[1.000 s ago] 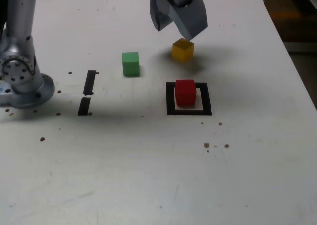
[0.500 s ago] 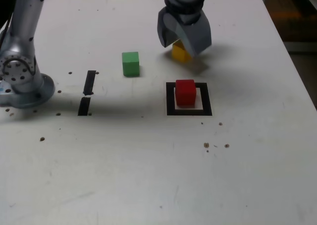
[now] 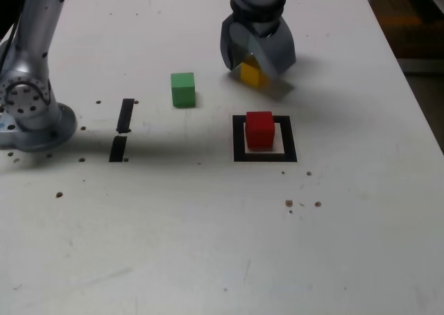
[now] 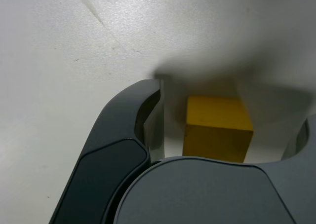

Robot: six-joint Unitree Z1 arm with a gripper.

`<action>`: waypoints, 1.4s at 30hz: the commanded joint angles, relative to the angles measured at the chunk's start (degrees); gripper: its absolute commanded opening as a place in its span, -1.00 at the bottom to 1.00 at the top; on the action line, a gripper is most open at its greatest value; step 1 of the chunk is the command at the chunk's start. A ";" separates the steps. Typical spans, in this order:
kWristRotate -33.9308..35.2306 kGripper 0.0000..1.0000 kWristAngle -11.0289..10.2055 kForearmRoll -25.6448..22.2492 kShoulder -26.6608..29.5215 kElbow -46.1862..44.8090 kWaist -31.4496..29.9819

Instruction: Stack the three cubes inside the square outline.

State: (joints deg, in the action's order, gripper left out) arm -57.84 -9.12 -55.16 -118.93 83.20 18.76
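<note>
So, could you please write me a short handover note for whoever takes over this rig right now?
Gripper: open, lowered around the yellow cube; the wrist view shows a gap between cube and finger, so nothing is gripped yet.
Red cube: standing inside the square outline, nothing on top of it.
Green cube: loose on the table, on the exterior view's left of the yellow one.
Done: base cube placed.
Left: close on the yellow cube, set it on the red, then add the green.
</note>
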 commanded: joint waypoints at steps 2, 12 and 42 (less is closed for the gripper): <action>-0.01 -0.51 1.04 0.55 0.39 -0.07 0.14; -0.10 -0.79 1.79 0.09 0.59 -1.11 0.14; 10.82 -0.90 0.24 -4.43 8.27 -1.02 -0.18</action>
State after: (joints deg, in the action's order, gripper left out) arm -48.34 -9.05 -58.67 -112.12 81.88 18.80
